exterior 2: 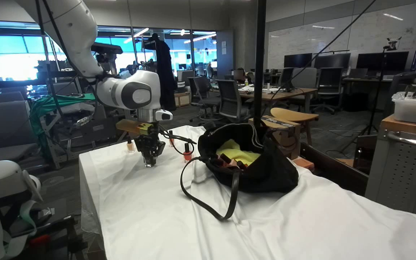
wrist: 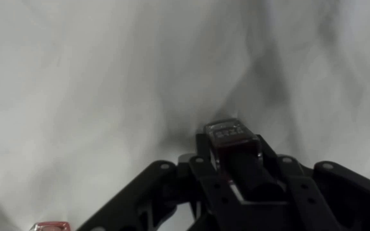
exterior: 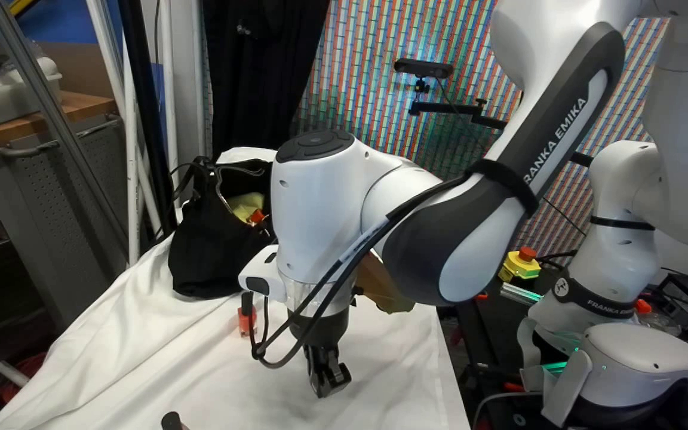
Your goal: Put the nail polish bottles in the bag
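Note:
My gripper (exterior: 329,382) points down at the white cloth; it also shows in an exterior view (exterior 2: 150,159). In the wrist view, its fingers (wrist: 231,141) are closed on both sides of a dark red nail polish bottle (wrist: 230,132) with a black cap. Orange-red bottles (exterior 2: 187,156) (exterior 2: 172,140) and a pale bottle (exterior 2: 130,146) stand on the cloth. One red bottle (wrist: 51,226) is cut off at the wrist view's lower edge. The black bag (exterior 2: 269,177) stands open, with yellow-green fabric and several bottles (exterior 2: 231,162) inside. It also shows in an exterior view (exterior: 215,254), partly behind the arm.
The white cloth (exterior 2: 150,216) covers the table and is wrinkled. The bag's looped handle (exterior 2: 208,207) lies on the cloth in front of it. A cable (exterior: 284,358) hangs in a loop beside the gripper. Another robot arm (exterior: 607,286) stands beyond the table edge.

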### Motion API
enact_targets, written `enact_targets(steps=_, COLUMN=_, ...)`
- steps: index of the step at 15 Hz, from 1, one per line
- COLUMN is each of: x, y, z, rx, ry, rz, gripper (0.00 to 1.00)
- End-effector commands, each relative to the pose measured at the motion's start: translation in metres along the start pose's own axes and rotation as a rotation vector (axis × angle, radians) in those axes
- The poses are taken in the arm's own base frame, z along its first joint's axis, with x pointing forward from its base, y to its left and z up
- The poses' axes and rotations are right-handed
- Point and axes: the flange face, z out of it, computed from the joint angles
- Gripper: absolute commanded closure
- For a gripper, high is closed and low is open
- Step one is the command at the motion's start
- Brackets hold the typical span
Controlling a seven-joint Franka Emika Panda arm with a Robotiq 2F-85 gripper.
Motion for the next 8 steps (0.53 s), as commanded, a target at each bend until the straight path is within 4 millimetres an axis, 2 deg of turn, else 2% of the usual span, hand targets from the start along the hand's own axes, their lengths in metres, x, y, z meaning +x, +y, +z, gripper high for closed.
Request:
enact_targets(steps=1, x=0.006, y=0.003, z=0.008, rx=-0.01, ry=-0.014, rz=-0.01, gripper=0.83)
enact_targets(steps=2, x=0.005, y=0.003, z=0.007, rx=-0.005, ry=-0.022, rz=-0.015, gripper=0.8)
enact_targets(steps=6, x=0.0, y=0.007, z=0.0, rx=-0.028, ry=-0.051, rz=0.007, gripper=0.79)
enact_targets(steps=8, x=-0.007, y=0.015, z=-0.01, rx=-0.062, ry=-0.067, rz=0.019, gripper=0.79)
